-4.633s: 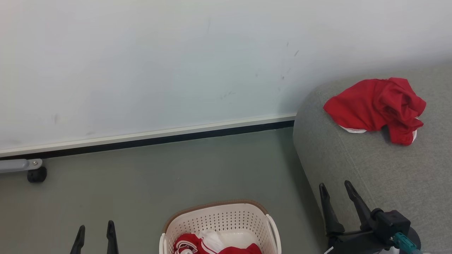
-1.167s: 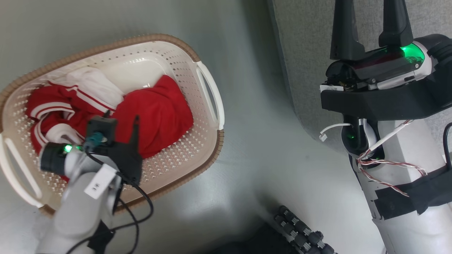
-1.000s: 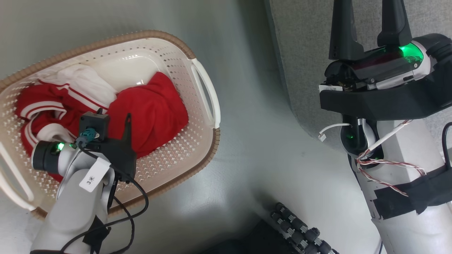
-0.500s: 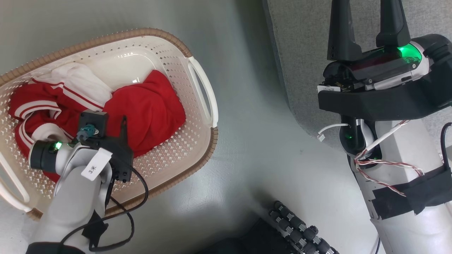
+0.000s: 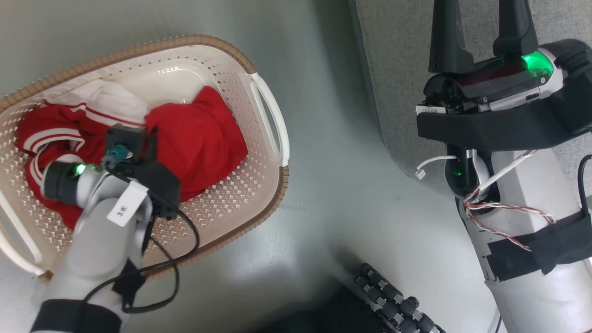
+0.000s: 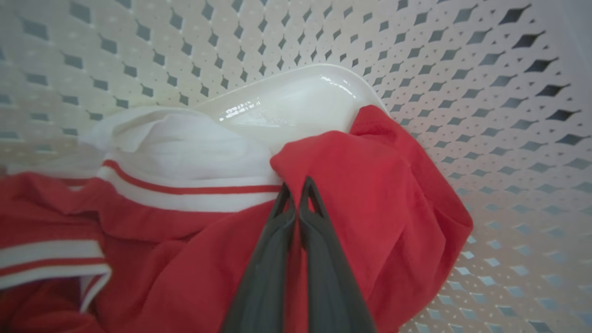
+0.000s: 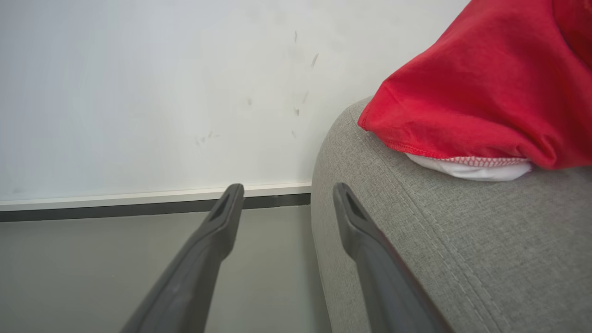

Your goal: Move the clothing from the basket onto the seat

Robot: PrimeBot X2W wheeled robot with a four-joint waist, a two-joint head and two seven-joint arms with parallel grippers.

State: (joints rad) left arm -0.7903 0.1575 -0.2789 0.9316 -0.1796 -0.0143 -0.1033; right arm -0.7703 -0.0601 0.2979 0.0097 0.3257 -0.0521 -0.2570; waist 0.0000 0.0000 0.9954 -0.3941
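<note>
Basket: one cream-white perforated plastic laundry basket (image 5: 231, 203) with a brown woven-look rim.
Garments: two, a bright red garment with white striped trim (image 5: 203, 134) in the basket and a second red garment (image 7: 467, 101) on the sofa.
Left gripper (image 6: 296, 185): fingers pressed together, pinching a fold of the basket garment.
Sofa: one large grey fabric sofa (image 5: 397, 55), right of the basket.
Right gripper (image 7: 287, 189): fingers spread, empty, beside the sofa's edge.
Views: the left wrist view gives the pinch, which the wrist hides in the head view.
</note>
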